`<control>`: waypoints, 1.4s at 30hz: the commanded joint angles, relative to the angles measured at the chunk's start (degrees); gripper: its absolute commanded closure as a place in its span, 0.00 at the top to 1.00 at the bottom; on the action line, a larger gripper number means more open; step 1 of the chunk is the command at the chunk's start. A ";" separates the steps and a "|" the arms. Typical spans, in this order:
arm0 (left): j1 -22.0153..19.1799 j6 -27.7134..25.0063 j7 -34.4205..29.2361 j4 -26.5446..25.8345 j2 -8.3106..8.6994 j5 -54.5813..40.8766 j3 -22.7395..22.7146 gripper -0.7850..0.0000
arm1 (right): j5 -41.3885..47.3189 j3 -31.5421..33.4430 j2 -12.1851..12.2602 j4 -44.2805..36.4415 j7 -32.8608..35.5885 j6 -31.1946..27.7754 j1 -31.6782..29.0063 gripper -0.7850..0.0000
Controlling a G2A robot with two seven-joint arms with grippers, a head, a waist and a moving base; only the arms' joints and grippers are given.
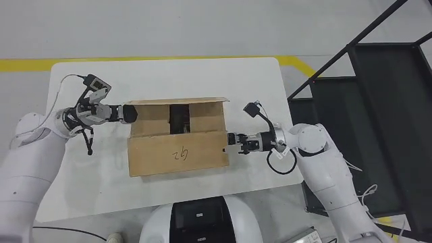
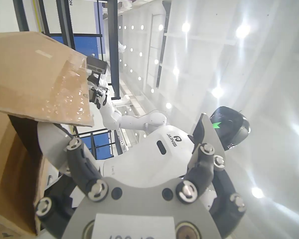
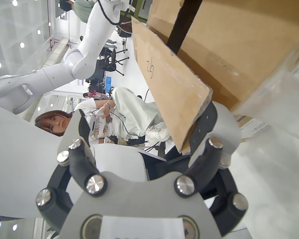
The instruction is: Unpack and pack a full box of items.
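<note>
A brown cardboard box [image 1: 177, 154] stands in the middle of the white table [image 1: 169, 74]. Its top flaps are partly raised, with a dark gap [image 1: 179, 117] between them, and the contents are hidden. My left gripper [image 1: 128, 113] is at the box's left end. In the left wrist view it [image 2: 125, 128] is open, with one finger [image 2: 52, 140] tucked under a side flap [image 2: 32, 75]. My right gripper [image 1: 231, 139] is at the box's right end. It [image 3: 142, 115] is open too, one finger [image 3: 211, 123] against the end of the near long flap [image 3: 169, 80].
Bare tabletop lies behind the box and to its left. A black metal rack [image 1: 378, 108] stands off the table's right side. A yellow floor line [image 1: 27, 64] runs behind the table.
</note>
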 commanded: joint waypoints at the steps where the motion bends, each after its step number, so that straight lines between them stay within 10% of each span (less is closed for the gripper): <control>1: -1.21 0.50 0.00 1.24 -0.34 -1.89 0.80 1.00 | 1.25 -0.40 0.27 -1.01 0.15 0.18 -0.27 1.00; 22: -19.56 -4.52 14.13 19.71 -6.65 1.57 7.74 1.00 | 1.60 -11.41 7.89 -11.90 4.06 4.08 -3.47 1.00; 42: -24.48 -16.77 28.51 31.26 -12.83 22.29 17.58 1.00 | -10.90 -19.71 8.61 -9.03 -2.53 5.73 -1.01 1.00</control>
